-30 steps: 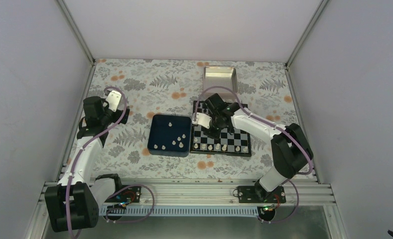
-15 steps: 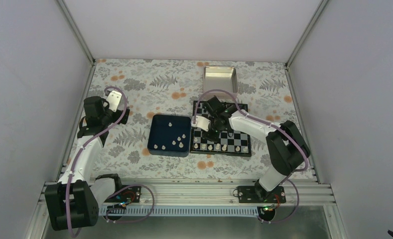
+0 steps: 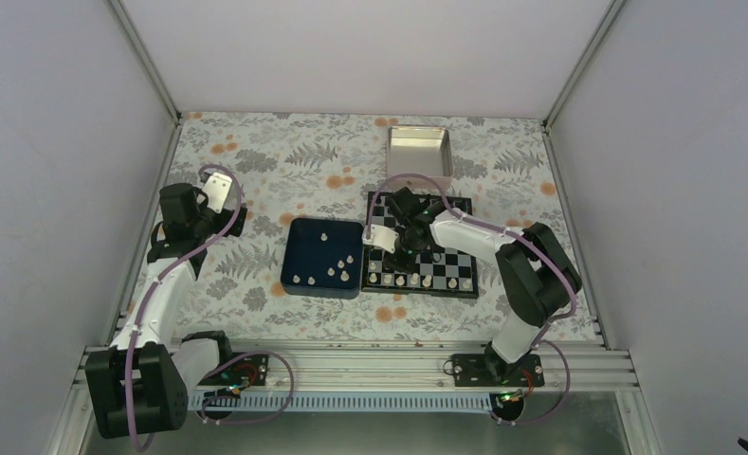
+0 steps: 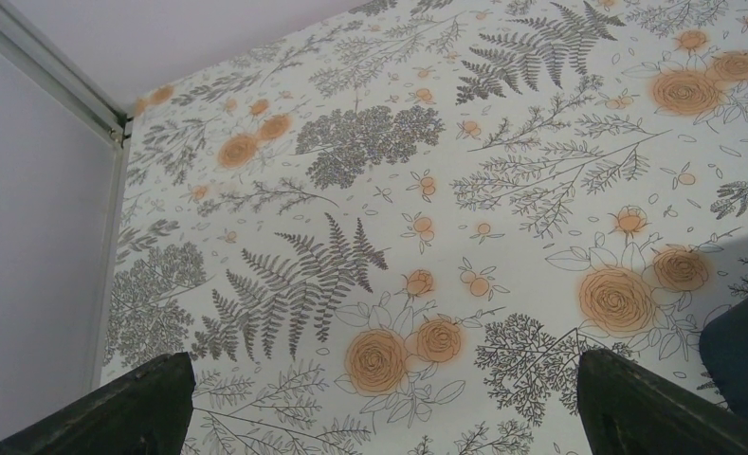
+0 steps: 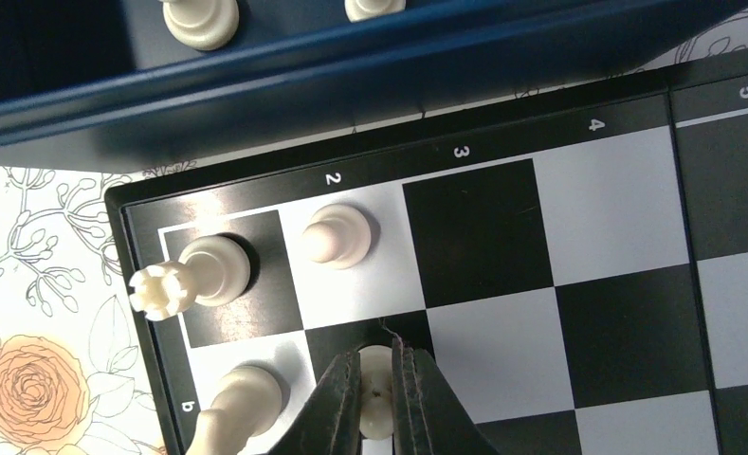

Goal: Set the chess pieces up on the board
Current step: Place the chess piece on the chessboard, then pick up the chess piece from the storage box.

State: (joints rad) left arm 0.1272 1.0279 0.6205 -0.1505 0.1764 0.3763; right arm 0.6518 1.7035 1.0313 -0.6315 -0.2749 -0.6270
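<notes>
Over the glossy chequered board [image 5: 626,313], my right claw [image 5: 377,370] pinches a smooth cream chess piece [image 5: 376,417], standing upright.

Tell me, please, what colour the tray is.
The tray is dark blue, clearest in the top view.

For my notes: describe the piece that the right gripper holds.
Take the board, at its corner beside the blue tray. Diagonally inward from the corner rook, a white piece is over a black square. It alone is pinched by the right gripper.
</notes>
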